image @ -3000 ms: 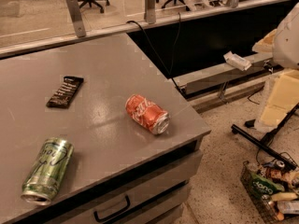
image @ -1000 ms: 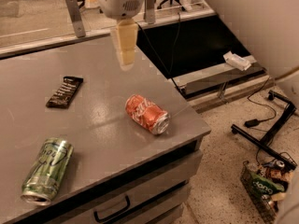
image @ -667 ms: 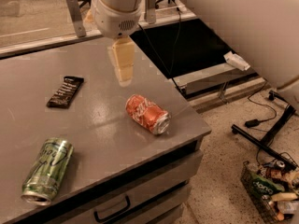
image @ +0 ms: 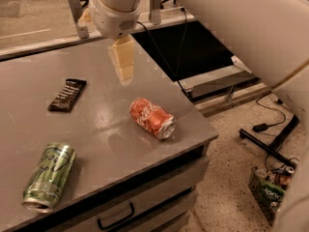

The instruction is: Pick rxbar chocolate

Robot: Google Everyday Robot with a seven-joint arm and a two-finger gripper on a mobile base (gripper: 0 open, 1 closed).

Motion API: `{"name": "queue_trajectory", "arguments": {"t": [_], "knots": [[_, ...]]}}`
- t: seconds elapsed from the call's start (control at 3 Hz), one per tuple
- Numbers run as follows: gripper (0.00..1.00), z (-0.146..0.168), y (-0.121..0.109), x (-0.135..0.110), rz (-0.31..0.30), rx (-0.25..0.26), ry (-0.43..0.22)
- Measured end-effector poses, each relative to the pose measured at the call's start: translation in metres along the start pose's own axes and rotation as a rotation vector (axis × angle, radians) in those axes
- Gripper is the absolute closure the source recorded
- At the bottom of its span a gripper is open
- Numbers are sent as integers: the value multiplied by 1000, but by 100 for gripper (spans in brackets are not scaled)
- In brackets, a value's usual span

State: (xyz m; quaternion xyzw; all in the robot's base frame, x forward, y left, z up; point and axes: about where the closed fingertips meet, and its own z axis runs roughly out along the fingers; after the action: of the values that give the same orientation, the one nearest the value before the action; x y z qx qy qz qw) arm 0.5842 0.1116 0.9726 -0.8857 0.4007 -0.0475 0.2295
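Observation:
The rxbar chocolate (image: 67,94) is a flat dark bar with white lettering, lying on the grey table (image: 96,134) at the left, towards the back. My gripper (image: 124,67) hangs point-down from the white arm over the middle back of the table, to the right of the bar and apart from it. It is above the table surface and holds nothing that I can see. The bar is in full view.
A red soda can (image: 152,118) lies on its side near the table's right edge, in front of the gripper. A green can (image: 49,176) lies at the front left. The table's right edge drops to the floor, where a bag (image: 269,193) and cables lie.
The arm has swung in over the table from the right. Over the last second the gripper has kept about the same height, over the middle back of the table. The bar and both cans have not moved.

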Motion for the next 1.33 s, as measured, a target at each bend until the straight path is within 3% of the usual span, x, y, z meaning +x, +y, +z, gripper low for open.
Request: {"name": "queue_trajectory", "arguments": {"t": [0.67, 1.0, 1.33], "knots": [[0, 55, -46, -17, -377, -5, -10], [0, 81, -52, -35, -541, -18, 14], [0, 107, -53, -51, -656, -39, 25]]}}
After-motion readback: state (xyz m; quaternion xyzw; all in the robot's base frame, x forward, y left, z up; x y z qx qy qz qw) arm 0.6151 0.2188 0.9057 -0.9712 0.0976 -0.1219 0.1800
